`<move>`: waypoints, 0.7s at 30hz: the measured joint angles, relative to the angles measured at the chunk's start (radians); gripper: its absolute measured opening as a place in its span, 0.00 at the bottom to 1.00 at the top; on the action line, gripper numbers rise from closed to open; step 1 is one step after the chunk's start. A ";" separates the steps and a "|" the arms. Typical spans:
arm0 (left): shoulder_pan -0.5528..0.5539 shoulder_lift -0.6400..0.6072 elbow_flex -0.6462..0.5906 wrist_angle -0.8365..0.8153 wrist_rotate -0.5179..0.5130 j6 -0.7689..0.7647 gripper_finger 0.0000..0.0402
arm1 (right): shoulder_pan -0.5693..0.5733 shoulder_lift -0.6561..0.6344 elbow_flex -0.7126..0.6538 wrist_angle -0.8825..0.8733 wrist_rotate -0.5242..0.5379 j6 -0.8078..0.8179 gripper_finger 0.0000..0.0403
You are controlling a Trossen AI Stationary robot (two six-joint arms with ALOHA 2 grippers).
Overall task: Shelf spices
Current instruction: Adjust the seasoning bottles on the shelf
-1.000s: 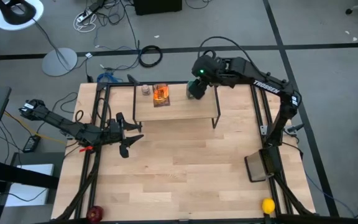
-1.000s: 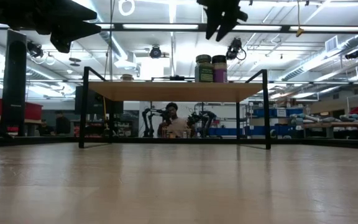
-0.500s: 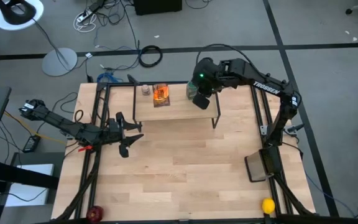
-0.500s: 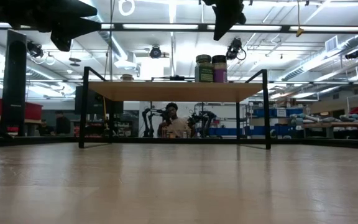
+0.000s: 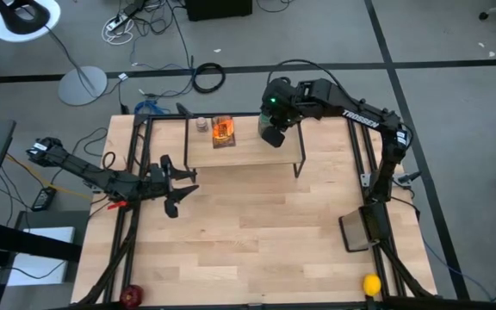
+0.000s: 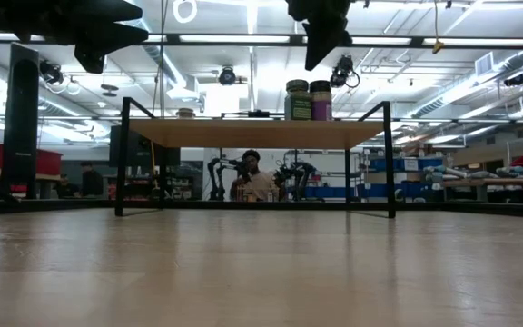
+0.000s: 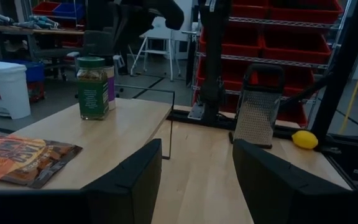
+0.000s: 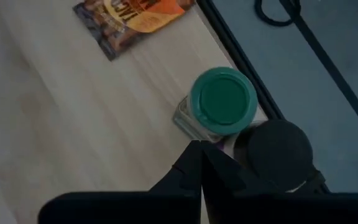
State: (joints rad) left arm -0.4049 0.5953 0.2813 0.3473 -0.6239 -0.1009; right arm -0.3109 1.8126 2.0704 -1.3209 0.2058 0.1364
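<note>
The shelf [image 5: 246, 151] stands at the table's far side. On its board lie a flat orange packet [image 5: 223, 131] and a tiny pale-capped jar [image 5: 201, 124]. A green-lidded jar [image 6: 297, 100] and a dark-lidded purple-labelled jar [image 6: 320, 100] stand side by side at the board's right end. My right gripper [image 6: 318, 56] hangs shut just above these two jars, pointing steeply down, clear of their lids [image 8: 222, 101]. My left gripper [image 5: 183, 185] waits open at the table's left, level, facing the table's right side.
A metal grater [image 5: 356, 231] lies near the table's right edge, with a lemon [image 5: 371, 284] at the near right corner and a red object [image 5: 133, 295] at the near left corner. A person [image 6: 252, 180] sits beyond the table.
My right gripper has shut its fingers on nothing above the two jars and has rolled a little at the wrist. The jars, packet and tiny jar have stayed where they were.
</note>
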 joint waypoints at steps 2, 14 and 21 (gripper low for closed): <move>0.000 0.000 0.000 -0.001 0.000 0.000 0.50 | -0.008 0.003 0.000 0.000 0.000 0.000 0.00; 0.000 0.000 0.000 -0.002 0.000 0.012 0.50 | -0.038 0.004 0.000 0.065 0.002 -0.010 0.00; 0.000 0.000 0.000 -0.002 0.000 0.011 0.50 | -0.045 0.017 0.001 0.080 0.007 -0.016 0.00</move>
State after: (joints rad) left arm -0.4049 0.5953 0.2813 0.3455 -0.6235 -0.0895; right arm -0.3557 1.8298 2.0709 -1.2406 0.2132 0.1204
